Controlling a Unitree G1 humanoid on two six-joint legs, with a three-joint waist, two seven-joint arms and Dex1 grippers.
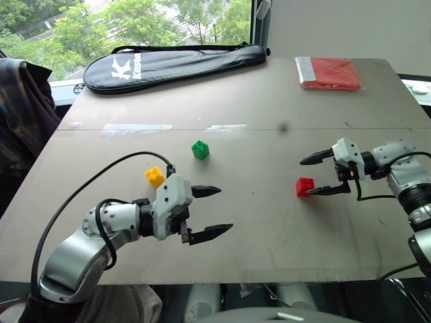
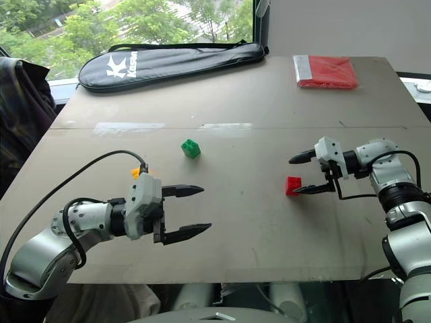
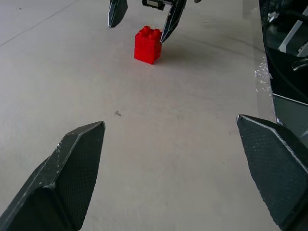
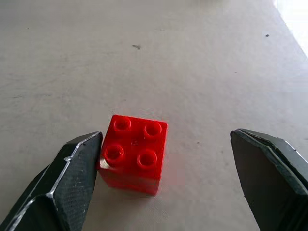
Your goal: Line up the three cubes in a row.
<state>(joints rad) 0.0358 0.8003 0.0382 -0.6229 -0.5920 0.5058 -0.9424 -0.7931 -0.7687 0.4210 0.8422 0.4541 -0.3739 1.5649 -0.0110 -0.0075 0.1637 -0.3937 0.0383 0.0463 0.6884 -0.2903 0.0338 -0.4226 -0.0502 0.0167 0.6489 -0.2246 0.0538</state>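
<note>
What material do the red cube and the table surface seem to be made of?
Red cube: looks like hard moulded plastic, smooth with a slight gloss; the sign is its four crisp round studs and even colour.
Table: probably laminate or coated board, grey-beige and matte with a faint sheen; window light reflects softly and a straight seam crosses it. The core cannot be told.

In the right eye view the small yellow plastic studded brick (image 2: pixel 136 173) is mostly hidden behind the left claw's (image 2: pixel 184 211) pale housing; just an orange-yellow sliver shows. At the desk's (image 1: pixel 222 108) far right corner, a small white round object (image 1: pixel 420 88) is cut off by the picture's edge, too little of it showing to identify. A dark plaid cloth (image 1: pixel 20 114) beside the desk's left edge is also cut off.
</note>
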